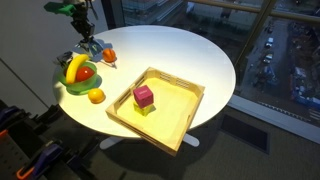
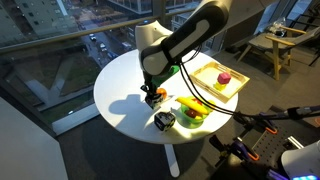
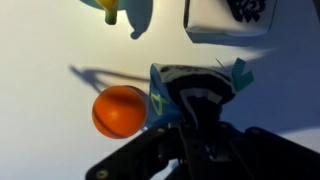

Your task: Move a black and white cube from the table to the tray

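My gripper [image 3: 196,102] is above the white table [image 1: 190,55] and shut on a black and white cube [image 3: 192,84], which has a blue-green side face. In the exterior views the gripper [image 2: 152,96] [image 1: 91,47] stands at the table's edge, close to the green bowl. The cube is held between the fingers. Another black and white cube [image 2: 163,121] [image 3: 228,14] lies apart from the gripper. The light-wood tray [image 1: 182,112] [image 2: 205,70] sits on the far side of the table and holds a magenta cube [image 1: 144,96] [image 2: 224,76].
An orange ball [image 3: 120,111] [image 1: 108,55] lies near the gripped cube. A green bowl [image 1: 68,88] [image 2: 190,112] holds a banana and a red fruit. Another orange fruit [image 1: 96,96] sits by the bowl. A yellow block lies in the tray under the magenta cube.
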Controlling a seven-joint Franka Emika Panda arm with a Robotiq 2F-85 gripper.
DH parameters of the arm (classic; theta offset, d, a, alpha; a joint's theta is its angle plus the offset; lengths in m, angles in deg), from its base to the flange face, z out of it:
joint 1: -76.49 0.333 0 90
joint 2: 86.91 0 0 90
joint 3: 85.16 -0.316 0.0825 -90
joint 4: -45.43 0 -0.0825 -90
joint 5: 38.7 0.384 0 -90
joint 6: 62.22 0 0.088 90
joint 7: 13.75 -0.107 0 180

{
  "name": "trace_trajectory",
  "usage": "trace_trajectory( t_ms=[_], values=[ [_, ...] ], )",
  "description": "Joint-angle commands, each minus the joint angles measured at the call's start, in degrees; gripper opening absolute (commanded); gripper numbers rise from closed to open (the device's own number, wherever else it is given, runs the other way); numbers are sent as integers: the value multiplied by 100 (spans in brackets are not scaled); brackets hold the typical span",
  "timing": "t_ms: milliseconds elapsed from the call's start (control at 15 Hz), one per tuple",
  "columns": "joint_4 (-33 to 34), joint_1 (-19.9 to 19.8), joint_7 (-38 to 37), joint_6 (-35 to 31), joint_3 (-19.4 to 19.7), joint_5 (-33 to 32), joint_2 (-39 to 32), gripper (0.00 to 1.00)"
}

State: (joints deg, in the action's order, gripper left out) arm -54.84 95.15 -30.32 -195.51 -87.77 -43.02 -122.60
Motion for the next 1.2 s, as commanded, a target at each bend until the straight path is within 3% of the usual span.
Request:
trace_trajectory(
  t_ms=[0, 1133],
  values=[
    [-9, -137, 179, 313, -49, -52, 339, 5],
    [-840, -887, -66, 645, 101, 129, 1709, 5]
  ],
)
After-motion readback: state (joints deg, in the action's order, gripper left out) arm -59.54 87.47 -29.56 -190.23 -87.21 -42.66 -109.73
